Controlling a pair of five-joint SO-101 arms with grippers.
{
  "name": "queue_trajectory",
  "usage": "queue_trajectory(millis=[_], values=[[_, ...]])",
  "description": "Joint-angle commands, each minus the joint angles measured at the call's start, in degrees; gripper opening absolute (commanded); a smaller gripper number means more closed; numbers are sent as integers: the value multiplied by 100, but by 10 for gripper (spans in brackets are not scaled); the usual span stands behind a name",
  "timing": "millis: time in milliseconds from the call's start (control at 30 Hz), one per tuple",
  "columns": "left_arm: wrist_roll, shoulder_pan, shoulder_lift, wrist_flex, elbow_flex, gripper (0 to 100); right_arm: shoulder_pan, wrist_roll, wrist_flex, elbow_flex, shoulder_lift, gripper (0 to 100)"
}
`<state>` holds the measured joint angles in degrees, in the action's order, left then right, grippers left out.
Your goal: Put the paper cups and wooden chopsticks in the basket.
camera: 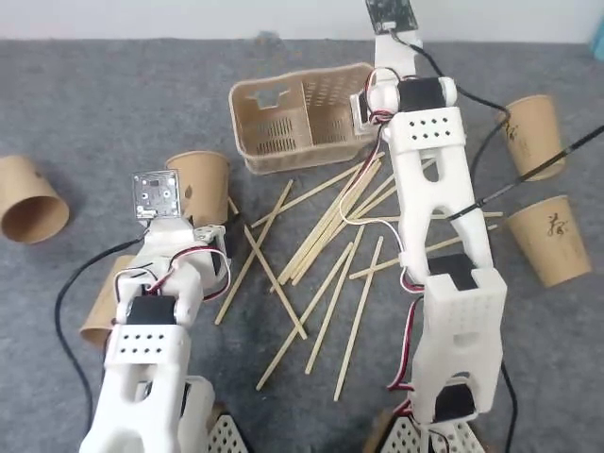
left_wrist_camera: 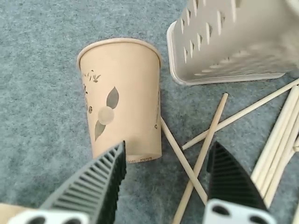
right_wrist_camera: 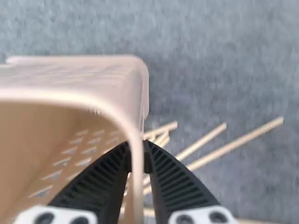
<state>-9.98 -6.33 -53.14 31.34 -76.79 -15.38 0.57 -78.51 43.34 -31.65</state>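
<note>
The tan slotted basket (camera: 283, 123) stands at the back of the grey carpet. My right gripper (camera: 364, 106) is at its right end, shut on the basket's wall (right_wrist_camera: 136, 126), one finger inside and one outside. My left gripper (left_wrist_camera: 166, 161) hangs open just short of a paper cup (left_wrist_camera: 122, 98) that lies on its side next to the basket (left_wrist_camera: 233, 42); nothing is between its fingers. In the high view this cup (camera: 200, 184) lies left of the basket, with my left gripper (camera: 219, 243) just in front of it. Several wooden chopsticks (camera: 326, 245) lie scattered in the middle.
Another cup (camera: 33, 200) lies at the far left, and one (camera: 99, 307) is partly under my left arm. Two more cups (camera: 533, 134) (camera: 552, 236) lie at the right, with black cables running over them. Chopsticks (left_wrist_camera: 205, 149) lie near my left gripper.
</note>
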Motion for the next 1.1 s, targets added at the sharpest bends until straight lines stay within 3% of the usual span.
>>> queue_trajectory(millis=[0, 500, 633, 900, 1067], values=[[53, -18, -149, -167, 40, 272, -75, 105, -444, 132, 629, 6], [53, -26, -149, -167, 31, 272, 22, -9, -1833, 132, 1253, 6], [53, -26, -149, -167, 31, 272, 22, -554, -1358, 316, 1543, 6], [53, -26, -149, -167, -4, 272, 31, -554, -312, 765, 1402, 6], [53, -26, -149, -167, -4, 272, 48, -316, -207, 791, 804, 6]])
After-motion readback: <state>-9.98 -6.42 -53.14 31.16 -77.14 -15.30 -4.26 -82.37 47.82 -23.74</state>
